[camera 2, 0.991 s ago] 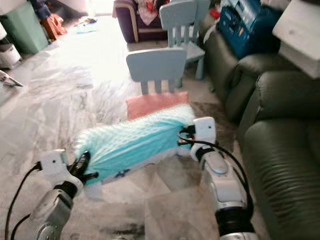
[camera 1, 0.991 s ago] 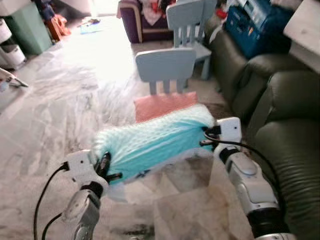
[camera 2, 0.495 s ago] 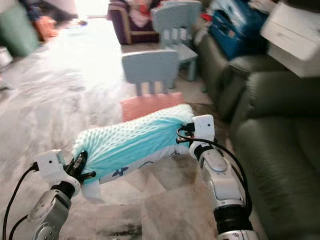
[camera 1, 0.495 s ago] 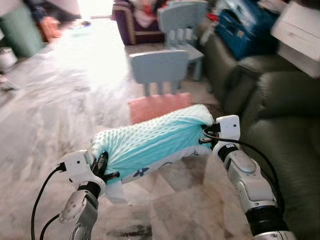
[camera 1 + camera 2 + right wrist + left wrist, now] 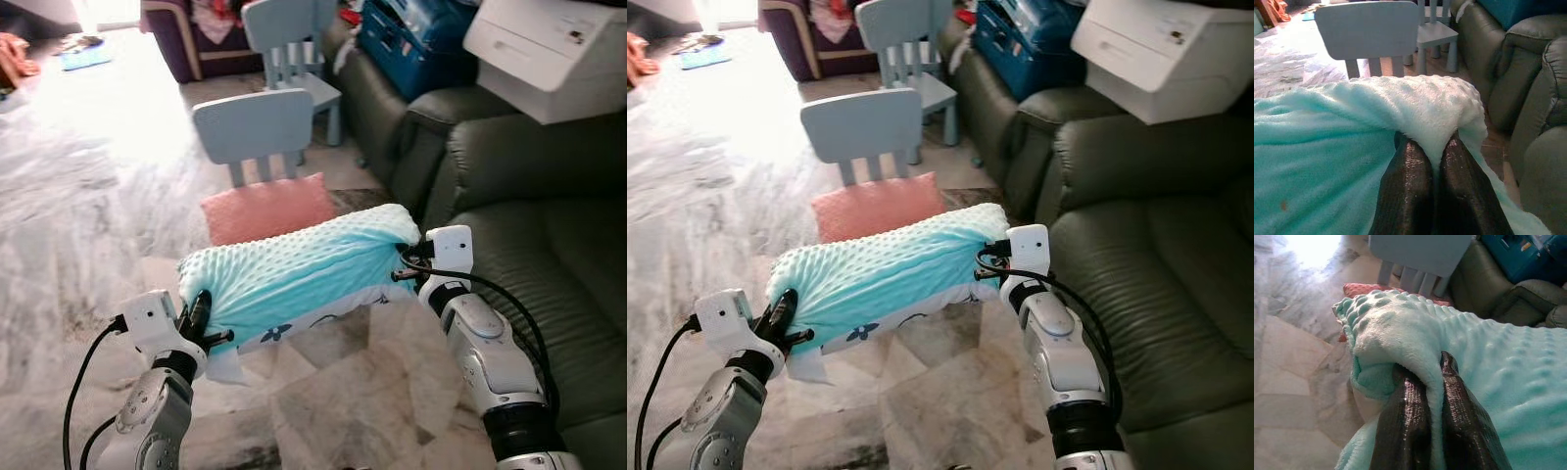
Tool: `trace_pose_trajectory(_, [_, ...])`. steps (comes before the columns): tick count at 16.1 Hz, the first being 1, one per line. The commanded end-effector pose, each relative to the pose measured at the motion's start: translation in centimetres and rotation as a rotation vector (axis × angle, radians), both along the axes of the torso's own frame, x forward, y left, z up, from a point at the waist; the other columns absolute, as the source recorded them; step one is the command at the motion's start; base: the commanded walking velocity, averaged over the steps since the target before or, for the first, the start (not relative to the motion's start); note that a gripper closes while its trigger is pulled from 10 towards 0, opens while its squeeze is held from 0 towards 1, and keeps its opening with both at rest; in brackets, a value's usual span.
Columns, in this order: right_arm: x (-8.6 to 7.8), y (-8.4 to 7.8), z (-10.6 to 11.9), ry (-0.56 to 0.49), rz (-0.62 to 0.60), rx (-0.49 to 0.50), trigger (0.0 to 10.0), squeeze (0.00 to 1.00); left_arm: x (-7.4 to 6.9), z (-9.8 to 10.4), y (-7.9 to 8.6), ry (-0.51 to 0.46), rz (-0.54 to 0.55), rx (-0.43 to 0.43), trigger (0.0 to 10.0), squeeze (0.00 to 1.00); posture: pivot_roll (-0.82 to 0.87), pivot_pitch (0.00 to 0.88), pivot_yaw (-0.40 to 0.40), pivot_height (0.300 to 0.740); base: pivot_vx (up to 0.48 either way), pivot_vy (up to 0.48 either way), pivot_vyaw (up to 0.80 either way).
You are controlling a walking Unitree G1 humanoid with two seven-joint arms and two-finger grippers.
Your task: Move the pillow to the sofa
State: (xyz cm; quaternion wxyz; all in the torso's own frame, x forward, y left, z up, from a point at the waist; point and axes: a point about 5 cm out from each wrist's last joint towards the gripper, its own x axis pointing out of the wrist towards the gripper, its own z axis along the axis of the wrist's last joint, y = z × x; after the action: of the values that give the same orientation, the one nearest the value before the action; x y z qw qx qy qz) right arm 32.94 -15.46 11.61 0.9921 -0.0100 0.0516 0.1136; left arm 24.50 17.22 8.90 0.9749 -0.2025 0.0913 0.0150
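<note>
pinching pillow (image 5: 294, 279) between left end effector (image 5: 199, 323) and right end effector (image 5: 407, 266), nearing sofa (image 5: 549, 255), not yet placing it.

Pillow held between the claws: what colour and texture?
Mint-turquoise pillow with raised dots; best in the left eye view.

Silver arms, white wrist blocks, looping black cables, and glossy black jaws.

Home living room, green sofa (image 5: 549, 245), child's chairs (image 5: 257, 127), marble floor (image 5: 78, 196)
</note>
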Motion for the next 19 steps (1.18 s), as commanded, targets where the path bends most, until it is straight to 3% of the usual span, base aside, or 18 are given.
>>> trace_pose_trajectory(1, [0.29, -0.82, 0.78, -0.026, -0.032, 0.002, 10.0, 0.00, -0.23, -0.41, 0.89, 0.011, 0.027, 0.024, 10.0, 0.00, -0.19, 0.104, 0.038, 0.740, 0.000, 0.000, -0.80])
trace_pose_trajectory(13, [0.06, -0.75, 1.07, -0.053, -0.015, -0.002, 10.0, 0.00, -0.21, -0.36, 1.16, -0.014, 0.011, 0.050, 10.0, 0.00, -0.19, 0.109, 0.039, 0.740, 0.000, 0.000, -0.73])
trace_pose_trajectory(19, [0.07, -0.79, 0.65, -0.014, -0.018, 0.024, 10.0, 0.00, -0.18, -0.33, 1.12, -0.021, 0.013, 0.045, 10.0, 0.00, -0.20, 0.110, 0.039, 0.740, 0.000, 0.000, -0.67])
